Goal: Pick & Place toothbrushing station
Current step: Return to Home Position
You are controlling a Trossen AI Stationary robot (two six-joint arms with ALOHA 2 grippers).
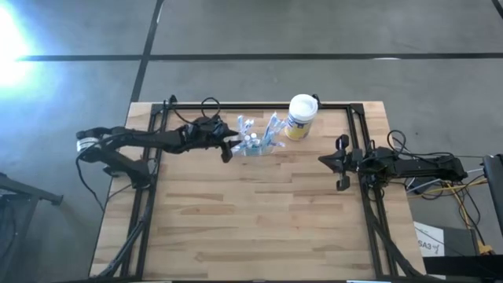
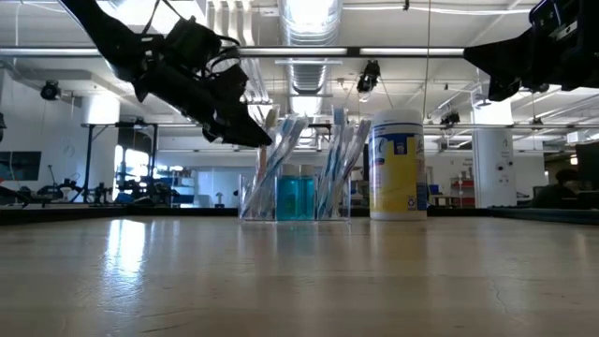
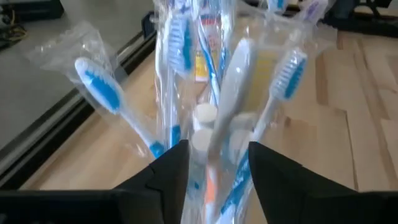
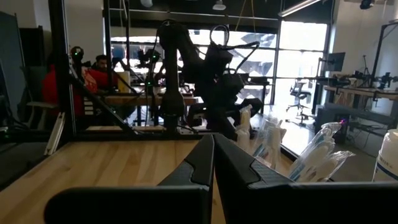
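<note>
**Open Left Gripper Hanging by the Loaded Clear Holder**

From where I am standing, the clear holder (image 1: 253,150) is sitting toward the back of the table (image 1: 259,224), just beside the white canister (image 1: 301,116) with the yellow label. Wrapped toothbrushes (image 3: 102,93) are standing in it and leaning outward in all directions.

The left gripper (image 1: 233,146) is hanging just beside the holder on the side away from the canister, up around the brush heads rather than down at the rim. Its fingers (image 3: 169,167) are standing apart, clamping nothing. The right gripper (image 4: 213,149) is waiting well away near the table's right edge, with its fingers pressed together.

To my eye the holder is looking light, stiff and slick, thin plastic that could crack under a hard squeeze. With tall brushes fanning out, it is probably top-heavy and ready to tip. I would be taking it low on its outer walls, across the narrow way, below the crinkly wrappers that could snag a finger.

A good deal is escaping me. From overhead the walls are nearly vanishing against the wood, and I am not making out the dividers, so I cannot say which brush is standing in which section. Something blue-green is showing in the middle at table height, with small white caps from above; what they are, I cannot tell. Nor can I tell whether the left fingers are touching a wrapper.
</note>
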